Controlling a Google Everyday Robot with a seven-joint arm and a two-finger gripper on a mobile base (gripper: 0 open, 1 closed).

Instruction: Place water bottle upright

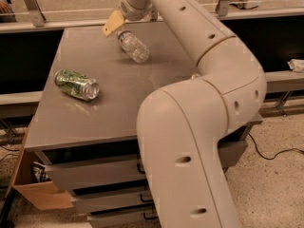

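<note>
The water bottle, small, clear and ribbed, lies on its side on the grey table near the back edge, cap end pointing back-left. My gripper, with tan tips, hangs just above and left of the bottle's cap end, at the table's far side. I cannot see whether it touches the bottle. The arm sweeps down from there across the right half of the view.
A green patterned can lies on its side at the table's left. My arm hides the table's right part. Drawers are below the tabletop, a cardboard box stands on the floor at left, and a rail runs behind the table.
</note>
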